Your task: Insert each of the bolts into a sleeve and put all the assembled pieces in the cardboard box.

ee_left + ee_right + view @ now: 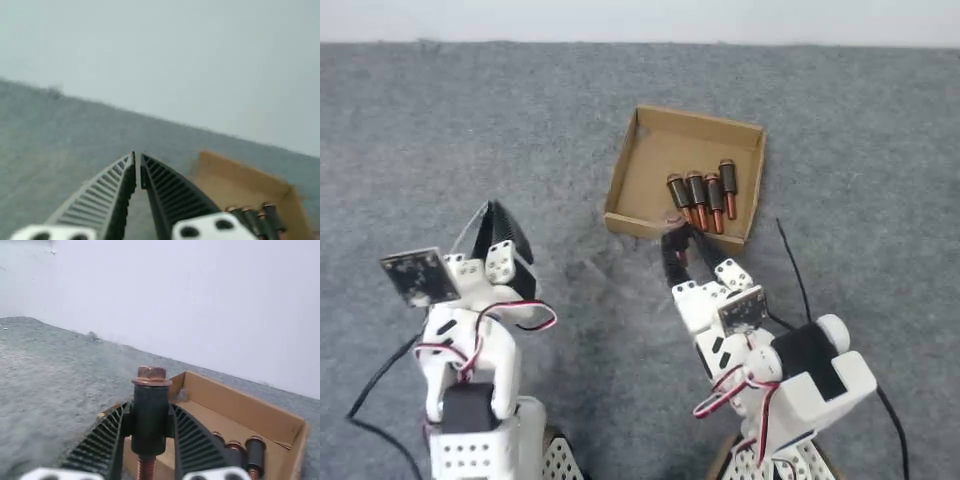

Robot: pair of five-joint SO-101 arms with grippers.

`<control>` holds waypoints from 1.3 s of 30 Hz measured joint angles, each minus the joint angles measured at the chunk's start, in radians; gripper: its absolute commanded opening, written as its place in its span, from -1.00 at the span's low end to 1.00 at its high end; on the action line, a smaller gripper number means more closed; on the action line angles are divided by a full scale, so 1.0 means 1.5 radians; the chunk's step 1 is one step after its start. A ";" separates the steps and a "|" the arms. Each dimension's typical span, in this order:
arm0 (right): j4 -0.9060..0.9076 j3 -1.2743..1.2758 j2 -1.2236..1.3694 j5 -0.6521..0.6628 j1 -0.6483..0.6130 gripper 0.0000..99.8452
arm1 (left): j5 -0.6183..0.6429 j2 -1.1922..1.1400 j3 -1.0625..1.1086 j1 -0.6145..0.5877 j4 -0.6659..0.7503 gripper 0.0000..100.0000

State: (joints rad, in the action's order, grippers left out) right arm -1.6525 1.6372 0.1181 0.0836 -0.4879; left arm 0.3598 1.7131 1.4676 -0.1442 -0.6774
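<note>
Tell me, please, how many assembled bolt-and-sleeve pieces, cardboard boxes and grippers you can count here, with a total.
Assembled pieces: 5, with 4 lying in the cardboard box and 1 assembled piece held in the right gripper
Cardboard box: 1
Grippers: 2, the right gripper and the left gripper
Total: 8
</note>
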 measured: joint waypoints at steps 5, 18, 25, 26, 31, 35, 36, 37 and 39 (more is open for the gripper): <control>0.000 -0.044 0.001 0.000 0.025 -0.99 | -0.002 -0.001 0.093 -0.057 0.000 -0.98; 0.181 -0.258 0.001 0.000 0.023 -0.99 | -0.218 -0.001 0.158 -0.056 -0.125 -0.98; 0.377 -0.367 0.002 0.000 0.021 -0.99 | -0.262 -0.001 0.158 -0.021 -0.163 -0.98; 0.413 -0.384 0.002 0.000 0.021 -0.99 | -0.264 -0.001 0.158 -0.024 -0.163 -0.98; 0.613 -0.470 0.002 0.000 0.021 -0.99 | -0.267 -0.001 0.158 -0.023 -0.163 -0.98; 0.740 -0.529 0.006 0.000 0.021 -0.99 | -0.267 -0.001 0.158 -0.021 -0.163 -0.98; 0.767 -0.545 0.010 0.000 0.021 -0.99 | -0.267 -0.001 0.158 -0.021 -0.163 -0.98; 0.796 -0.560 0.014 0.000 0.021 -0.99 | -0.267 -0.001 0.158 -0.021 -0.163 -0.98; 0.857 -0.586 0.015 0.000 0.021 -0.99 | -0.267 -0.001 0.158 -0.021 -0.163 -0.98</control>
State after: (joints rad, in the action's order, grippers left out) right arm -0.3667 0.7580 0.1412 0.0836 -0.4557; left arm -0.0407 1.7116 1.7039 -0.1765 -0.9214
